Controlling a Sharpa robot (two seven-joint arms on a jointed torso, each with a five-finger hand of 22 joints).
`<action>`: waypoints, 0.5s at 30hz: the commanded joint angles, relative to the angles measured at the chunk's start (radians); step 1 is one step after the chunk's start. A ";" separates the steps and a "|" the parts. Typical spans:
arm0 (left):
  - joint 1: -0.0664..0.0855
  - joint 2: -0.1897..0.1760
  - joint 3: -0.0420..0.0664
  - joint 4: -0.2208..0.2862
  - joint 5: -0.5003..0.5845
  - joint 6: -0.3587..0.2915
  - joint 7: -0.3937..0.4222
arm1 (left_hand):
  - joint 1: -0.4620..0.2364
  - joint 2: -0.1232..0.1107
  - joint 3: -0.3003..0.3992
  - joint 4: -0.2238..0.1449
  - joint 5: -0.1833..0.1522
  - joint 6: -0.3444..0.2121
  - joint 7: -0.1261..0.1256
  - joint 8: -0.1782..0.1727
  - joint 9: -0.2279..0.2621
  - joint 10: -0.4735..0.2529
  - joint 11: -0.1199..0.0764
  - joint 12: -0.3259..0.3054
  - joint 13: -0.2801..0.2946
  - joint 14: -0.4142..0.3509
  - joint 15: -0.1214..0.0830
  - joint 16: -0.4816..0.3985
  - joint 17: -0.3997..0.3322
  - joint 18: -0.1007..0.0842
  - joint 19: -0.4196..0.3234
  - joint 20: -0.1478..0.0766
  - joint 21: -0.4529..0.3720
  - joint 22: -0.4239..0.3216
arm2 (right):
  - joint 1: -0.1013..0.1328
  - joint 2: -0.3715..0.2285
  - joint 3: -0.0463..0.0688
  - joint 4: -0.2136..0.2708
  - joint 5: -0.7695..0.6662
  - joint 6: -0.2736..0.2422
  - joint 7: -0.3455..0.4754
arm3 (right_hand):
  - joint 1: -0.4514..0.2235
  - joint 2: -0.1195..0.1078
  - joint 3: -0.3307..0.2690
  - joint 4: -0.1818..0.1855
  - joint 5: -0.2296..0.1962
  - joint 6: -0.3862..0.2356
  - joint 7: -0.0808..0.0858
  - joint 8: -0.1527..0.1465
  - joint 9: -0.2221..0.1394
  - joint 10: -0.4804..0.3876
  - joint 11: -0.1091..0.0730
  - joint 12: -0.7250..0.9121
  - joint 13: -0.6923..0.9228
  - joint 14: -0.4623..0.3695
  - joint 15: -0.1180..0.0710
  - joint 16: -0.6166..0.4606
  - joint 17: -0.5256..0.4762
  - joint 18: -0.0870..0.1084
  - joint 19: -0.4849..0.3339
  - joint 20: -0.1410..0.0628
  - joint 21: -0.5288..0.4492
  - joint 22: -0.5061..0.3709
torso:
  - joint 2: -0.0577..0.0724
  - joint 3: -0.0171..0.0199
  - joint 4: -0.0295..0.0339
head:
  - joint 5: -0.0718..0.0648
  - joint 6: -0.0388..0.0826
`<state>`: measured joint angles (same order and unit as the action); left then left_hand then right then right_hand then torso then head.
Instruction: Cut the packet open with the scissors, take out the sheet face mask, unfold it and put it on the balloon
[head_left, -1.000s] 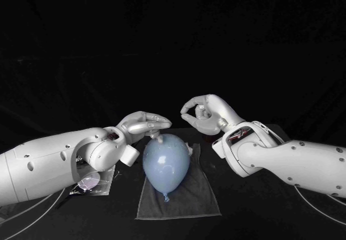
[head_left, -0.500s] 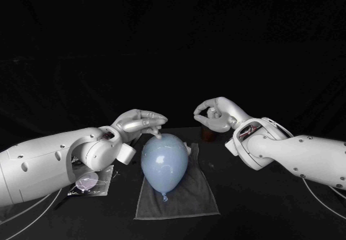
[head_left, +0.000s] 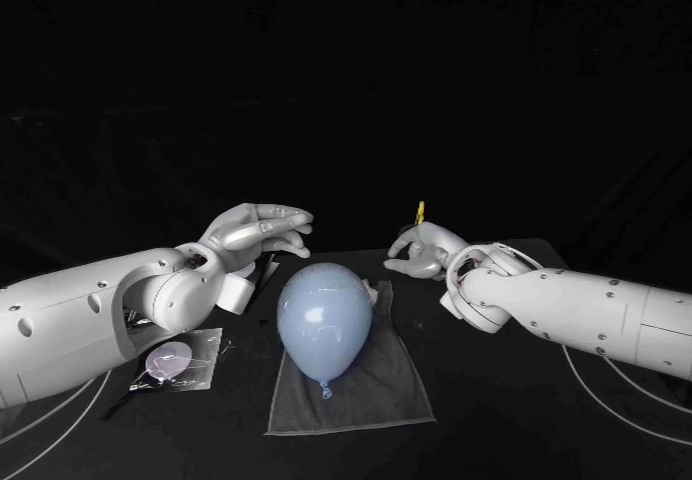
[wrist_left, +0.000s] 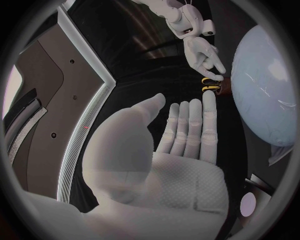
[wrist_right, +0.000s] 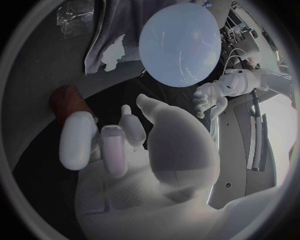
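A pale blue balloon (head_left: 325, 318) (wrist_right: 180, 44) lies on a grey cloth (head_left: 353, 400). The clear packet (head_left: 180, 360) (wrist_right: 75, 17), with a lilac shape inside, lies flat on the table by my left arm. My left hand (head_left: 260, 230) (wrist_left: 181, 135) hovers above the balloon's far end, fingers extended and holding nothing. The yellow-and-black scissors (head_left: 421, 212) (wrist_left: 211, 86) stand upright beyond the balloon at a brown holder (wrist_right: 69, 104). My right hand (head_left: 423, 252) (wrist_left: 203, 50) has its fingertips off the scissors' handles.
A small white scrap (head_left: 378, 293) (wrist_right: 119, 52) lies on the cloth against the balloon's right side. Cables trail on the table under both arms.
My left hand has lifted off the balloon's far tip and drawn back to the left. My right hand has dropped down in front of the scissors, whose yellow top now shows above it.
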<state>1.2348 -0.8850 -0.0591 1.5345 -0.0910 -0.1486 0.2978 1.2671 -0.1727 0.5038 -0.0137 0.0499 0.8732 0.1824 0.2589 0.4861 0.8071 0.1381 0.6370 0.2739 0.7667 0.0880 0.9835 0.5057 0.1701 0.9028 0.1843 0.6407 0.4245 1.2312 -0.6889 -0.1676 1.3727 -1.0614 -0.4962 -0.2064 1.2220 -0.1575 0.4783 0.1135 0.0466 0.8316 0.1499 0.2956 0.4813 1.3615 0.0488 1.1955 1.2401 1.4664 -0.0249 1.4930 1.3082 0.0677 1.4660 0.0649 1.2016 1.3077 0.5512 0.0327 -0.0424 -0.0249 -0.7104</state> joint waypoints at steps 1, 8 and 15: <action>0.002 -0.001 0.002 0.002 0.025 0.015 0.038 | 0.010 -0.004 -0.003 0.002 -0.001 -0.004 0.004 -0.006 -0.002 0.011 0.000 -0.009 -0.005 0.005 0.001 -0.007 -0.003 0.014 0.011 0.000 -0.009 -0.005 | -0.009 0.035 0.001 -0.048 -0.014 0.036 -0.070 | 0.001 -0.009 -0.009 0.002 0.003 -0.004 -0.002 -0.008 -0.002 0.007 0.010 0.001 0.003 0.080 0.006 0.004 0.184 0.001 0.019 0.009 -0.002 0.122 | 0.001 -0.0011 0.0010 | -0.006 -0.002; 0.002 -0.006 0.002 0.011 0.026 0.015 0.034 | 0.014 -0.002 -0.004 0.002 -0.001 -0.002 0.008 -0.005 -0.003 0.014 0.002 -0.014 -0.011 0.008 0.002 -0.010 -0.007 0.014 0.016 -0.001 -0.014 -0.010 | -0.030 0.121 0.001 -0.153 -0.023 0.052 -0.107 | -0.003 -0.007 -0.015 0.007 0.003 -0.001 -0.002 -0.011 -0.004 0.009 0.010 0.007 0.009 0.081 0.006 0.005 0.185 0.001 0.020 0.010 0.000 0.123 | 0.002 -0.0023 0.0018 | -0.012 -0.005; 0.004 -0.012 0.002 0.021 0.027 0.015 0.029 | 0.015 -0.001 -0.005 0.004 -0.001 -0.001 0.010 -0.005 -0.003 0.016 0.003 -0.017 -0.014 0.009 0.002 -0.011 -0.009 0.014 0.019 -0.001 -0.016 -0.012 | -0.055 0.193 0.001 -0.229 -0.026 0.092 -0.120 | -0.006 -0.006 -0.023 0.012 0.003 0.004 -0.003 -0.014 -0.005 0.013 0.010 0.016 0.016 0.082 0.006 0.008 0.188 0.000 0.021 0.011 0.005 0.125 | 0.003 -0.0027 0.0016 | -0.015 -0.009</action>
<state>1.2363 -0.8964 -0.0585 1.5523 -0.0711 -0.1486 0.3110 1.2751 -0.1726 0.5009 -0.0108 0.0499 0.8696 0.1859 0.2589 0.4839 0.8171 0.1413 0.6272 0.2606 0.7702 0.0915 0.9794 0.4985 0.1692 0.9171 0.1841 0.6301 0.4128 1.1788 -0.5016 -0.1670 1.1528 -1.0715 -0.4462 -0.2976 1.2214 -0.1581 0.4620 0.1244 0.0465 0.8317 0.1497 0.2879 0.4774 1.3615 0.0488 1.2047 1.2528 1.4664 -0.0248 1.4932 1.3073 0.0677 1.4677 0.0671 1.2015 1.3077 0.5538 0.0299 -0.0406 -0.0388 -0.7168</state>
